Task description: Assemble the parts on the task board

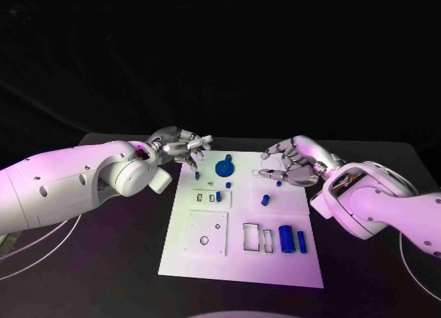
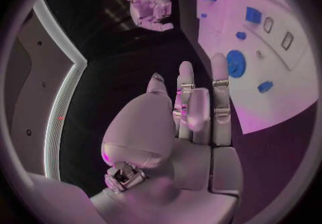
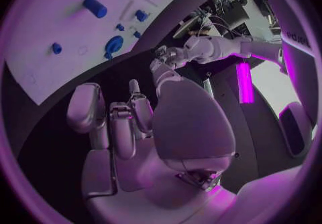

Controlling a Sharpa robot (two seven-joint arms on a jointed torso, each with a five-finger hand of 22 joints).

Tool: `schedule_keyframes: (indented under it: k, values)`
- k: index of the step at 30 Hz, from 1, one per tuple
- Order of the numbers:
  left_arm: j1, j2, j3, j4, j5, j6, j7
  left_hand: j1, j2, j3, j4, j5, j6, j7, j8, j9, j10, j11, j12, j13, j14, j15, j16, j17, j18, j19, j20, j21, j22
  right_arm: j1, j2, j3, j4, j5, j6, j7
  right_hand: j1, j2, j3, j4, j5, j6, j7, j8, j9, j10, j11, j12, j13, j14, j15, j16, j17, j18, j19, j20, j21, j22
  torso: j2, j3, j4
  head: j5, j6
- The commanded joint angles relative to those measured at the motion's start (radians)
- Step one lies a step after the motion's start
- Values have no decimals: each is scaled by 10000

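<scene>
You are early in the job, as far as these views let you judge. On the task board [image 1: 241, 265], which lies in the middle of the bench [image 1: 105, 285], most blue parts look loose, not seated. The blue gear [image 1: 226, 167] sits at the far end of the board, between the two hands. Two blue cylinders [image 1: 286, 238] lie side by side near the board's near right corner, just beside an outlined slot [image 1: 252, 237] that appears unfilled. A small blue peg [image 1: 265, 199] stands or lies alone toward the middle right; you cannot tell which. A small blue piece [image 1: 218, 196] near the left-centre recesses may already be seated, but it is too small to confirm. The square plate with holes [image 1: 207, 233] at the near left shows nothing standing in it. So count nearly everything as still to do.

Your left hand [image 1: 185, 146] hovers over the board's far left corner, most fingers extended and spread, grasping nothing; the left wrist view shows one finger bent in and the others nearly straight, with the gear just beyond their tips. Your right hand [image 1: 295, 163] hangs over the far right edge, fingers loosely curled and apart, also carrying nothing. Neither hand touches a part.
</scene>
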Motion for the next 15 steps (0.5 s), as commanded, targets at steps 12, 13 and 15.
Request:
schedule_keyframes:
  k: [12,13,15]
  values:
    - [347,877,15,-93,-4661,2483,-5852,-788,360,-1161,0,-1255,-355,-213,982,1652,10,-227,5153,4965,996,-205,2128,2872,-755,1343,-214,4724,6290,199,-669,-4,-442,1626,319,393,-36,-76,-68,137,71,111,-8,72,54,-78,-36,-93,-52,958,21,-47,2290,24,-76,-1,-97,-11,-228,104,59,-213,-104]
    - [366,977,13,-121,-4727,2595,-6012,-779,429,-1147,-6,-1259,-419,-199,1009,1720,-152,-211,4962,4792,956,-195,2008,2701,-779,1389,-205,4796,6431,203,-674,-4,-483,1620,317,371,-33,-77,-68,145,97,115,-9,77,59,-89,-40,-107,-68,959,20,-46,2293,26,-79,-3,-108,-17,-235,109,62,-222,-102]
    - [396,1148,9,-171,-4811,2794,-6263,-755,494,-1149,-9,-1220,-516,-179,1035,1797,-298,-191,4836,4685,937,-181,1954,2627,-805,1442,-193,4871,6579,210,-675,-4,-555,1604,319,322,-32,-82,-71,151,120,120,-11,82,64,-86,-42,-105,-66,956,18,-50,2281,29,-84,-5,-120,-25,-247,126,57,-233,-118]
